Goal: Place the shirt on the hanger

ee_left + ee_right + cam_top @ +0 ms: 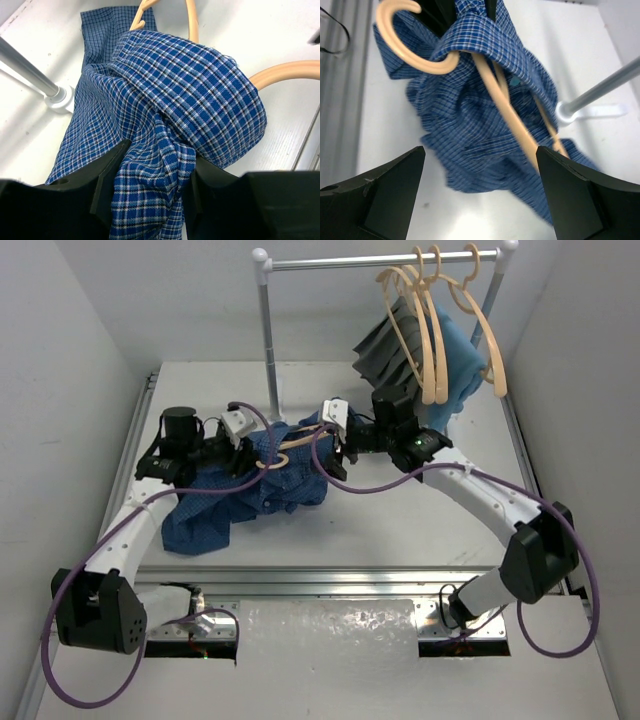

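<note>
The blue checked shirt lies bunched on the white table between the two arms. The tan wooden hanger lies partly inside it, its hook sticking out of the collar. My left gripper is shut on a fold of the shirt, pinched between its fingers; a curved hanger arm shows past the cloth. My right gripper is open and empty, hovering above the shirt. The hanger runs between its fingers, with the hook to the upper left.
A clothes rack stands at the back; its pole comes down just behind the shirt, and its foot shows near the cloth. Three more tan hangers, a dark grey cloth and a teal cloth hang at the right.
</note>
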